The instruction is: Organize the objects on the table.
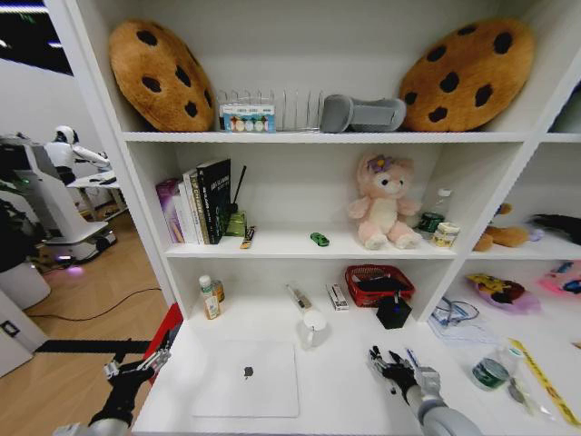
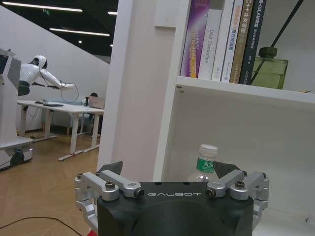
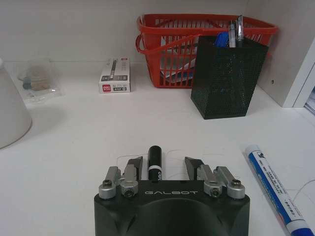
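Observation:
On the white table (image 1: pixel 345 400) lie a closed silver laptop (image 1: pixel 243 377), a white mug (image 1: pixel 313 324) and, at the far right, a yellow ruler (image 1: pixel 545 381). A green toy car (image 1: pixel 320 239) sits on the shelf above. My right gripper (image 1: pixel 390 363) (image 3: pixel 162 164) hangs open low over the table, with a black marker (image 3: pixel 154 162) lying between its fingers, ungripped. A white-and-blue pen (image 3: pixel 275 191) lies beside it. My left gripper (image 1: pixel 141 368) (image 2: pixel 170 172) is open beyond the table's left end, holding nothing.
A black mesh pen holder (image 3: pixel 229 76) with pens stands before a red basket (image 3: pixel 197 44) at the back. A small box (image 3: pixel 115 76), a bottle (image 2: pixel 204 164), a clear plastic packet and shelf uprights surround the work area. Books (image 2: pixel 221 39) stand on the shelf.

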Motion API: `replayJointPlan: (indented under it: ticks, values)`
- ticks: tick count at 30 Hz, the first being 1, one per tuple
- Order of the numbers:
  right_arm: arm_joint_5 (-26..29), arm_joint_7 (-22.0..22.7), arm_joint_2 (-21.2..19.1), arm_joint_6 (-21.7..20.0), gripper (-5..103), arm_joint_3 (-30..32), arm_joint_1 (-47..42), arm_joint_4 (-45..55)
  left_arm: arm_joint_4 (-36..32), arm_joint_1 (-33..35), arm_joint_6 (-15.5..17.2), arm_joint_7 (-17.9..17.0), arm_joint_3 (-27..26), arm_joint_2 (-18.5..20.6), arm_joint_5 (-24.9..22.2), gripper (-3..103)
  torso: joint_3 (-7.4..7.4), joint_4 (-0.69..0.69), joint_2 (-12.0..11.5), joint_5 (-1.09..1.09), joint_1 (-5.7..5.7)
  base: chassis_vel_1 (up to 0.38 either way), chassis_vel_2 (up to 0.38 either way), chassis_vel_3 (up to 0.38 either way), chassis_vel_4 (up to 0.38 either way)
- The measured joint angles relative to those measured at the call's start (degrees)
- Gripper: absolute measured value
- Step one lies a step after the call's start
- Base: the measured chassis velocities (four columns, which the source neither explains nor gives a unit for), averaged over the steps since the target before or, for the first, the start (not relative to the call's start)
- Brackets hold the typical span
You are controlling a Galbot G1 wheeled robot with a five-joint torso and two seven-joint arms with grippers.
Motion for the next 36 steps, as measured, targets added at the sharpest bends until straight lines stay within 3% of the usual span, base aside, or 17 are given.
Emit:
replayJointPlan:
  ticks: [1,3,5,8,11,19,25,28,36]
  values:
    - [0.0,0.0,0.0,0.0,54,0.0,0.0,0.0,0.0,0.0,0.0,0.0,0.0,0.0,0.0,100,0.0,0.0,0.0,0.0,0.0,0.0,0.0,0.0,0.0]
    - [-0.04,-0.02,-0.01,0.0,37,-0.18,0.31,-0.03,-0.15,0.04,-0.01,0.0,-0.11,0.07,-0.05,100,0.0,0.0,0.0,0.0,0.0,0.0,0.0,0.0,0.0]
    - [-0.02,-0.02,-0.02,-0.02,37,-0.24,0.42,-0.02,-0.2,0.03,-0.01,0.0,-0.12,0.09,-0.06,100,0.0,0.0,0.0,0.01,0.0,0.0,0.0,0.0,0.0]
    - [-0.02,-0.01,-0.03,-0.06,21,-0.3,0.47,0.0,-0.24,-0.07,-0.01,-0.01,-0.12,0.12,-0.07,100,0.0,0.0,0.0,0.01,0.0,0.0,0.0,0.0,0.0]
    - [-0.22,-0.02,-0.02,-0.05,13,-0.3,0.33,-0.05,-0.16,-0.12,-0.04,0.0,-0.11,0.09,-0.05,100,0.0,0.0,0.0,0.01,0.0,0.0,0.0,0.0,0.0]
    - [-1.36,-0.28,0.05,0.88,12,0.22,0.36,0.43,-0.1,-0.18,-0.1,-0.03,-0.13,0.01,-0.08,100,0.0,-0.01,0.0,0.02,0.0,0.0,0.0,0.0,0.0]
    - [-5.7,-3.8,-0.64,5.36,12,2.19,0.84,2.11,-0.19,-0.25,-0.1,-0.08,0.09,-0.19,0.02,100,0.0,0.0,0.0,0.01,0.0,0.0,0.0,0.0,0.0]
    - [-9.59,-5.27,-1.42,10.07,12,3.74,2.35,2.55,-0.33,-0.19,-0.1,-0.1,0.27,-0.39,0.3,100,0.0,-0.01,0.0,0.01,0.0,0.0,0.0,0.0,0.0]
    - [-9.53,-5.93,-3.73,14.22,12,5.4,7.26,2.0,-1.63,0.38,-0.02,0.09,-0.02,0.25,0.17,100,0.0,-0.01,0.0,0.01,0.0,0.0,0.0,0.0,0.0]
